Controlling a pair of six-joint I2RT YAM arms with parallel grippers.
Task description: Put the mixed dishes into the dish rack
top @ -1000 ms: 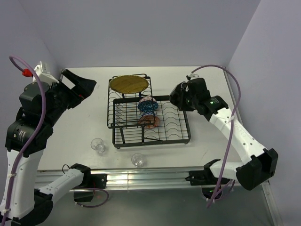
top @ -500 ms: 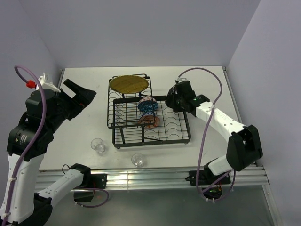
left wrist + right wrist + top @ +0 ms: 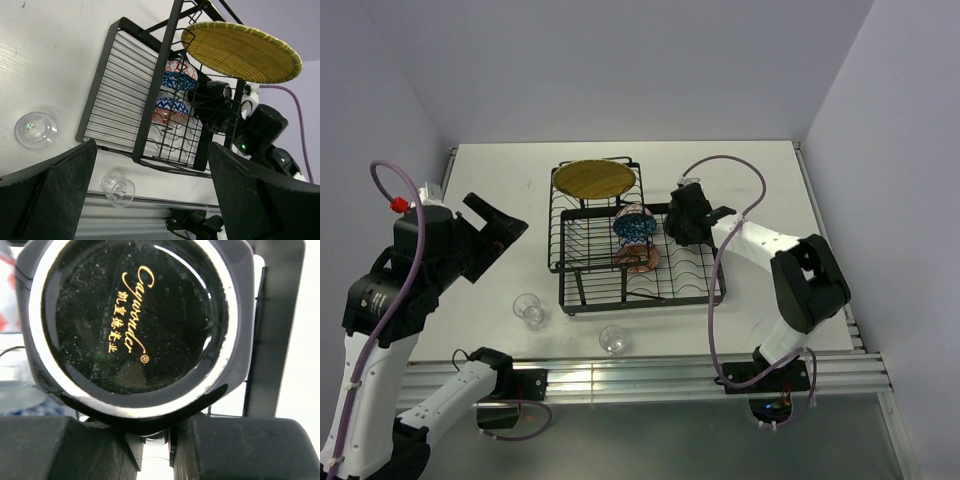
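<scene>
Dish rack [image 3: 692, 283] is set at mid-table, long side parallel w/ the near edge. Its raised section sits on the far-left part. Round yellow plate [image 3: 593, 179] is laid flat on top of that section, on the side toward the far edge. Small blue patterned bowl [image 3: 635, 226] is stood on edge in the lower slots, approx. at rack centre. Orange-red patterned bowl [image 3: 640, 259] is slotted just beside it on the near side, also on edge.

Black mug [image 3: 135, 325] is clamped by the right gripper [image 3: 683, 222] over the rack's far-right part. In the right wrist view the mug's glossy base w/ gold lettering is turned to the camera, and the fingers [image 3: 65, 447] are pressed against its side. A black rack bar is seen just beside the mug. Whether mug and rack touch can't be told. In the top view the mug is mostly hidden by the gripper.

Left glass cup [image 3: 529, 308] is stood on the table near the rack's near-left corner, apart from it. Second glass cup [image 3: 614, 340] is placed right by the near edge, approx. mid-width.

Left gripper [image 3: 500, 222] is held above the table's left side w/ jaws spread wide and nothing between them.
</scene>
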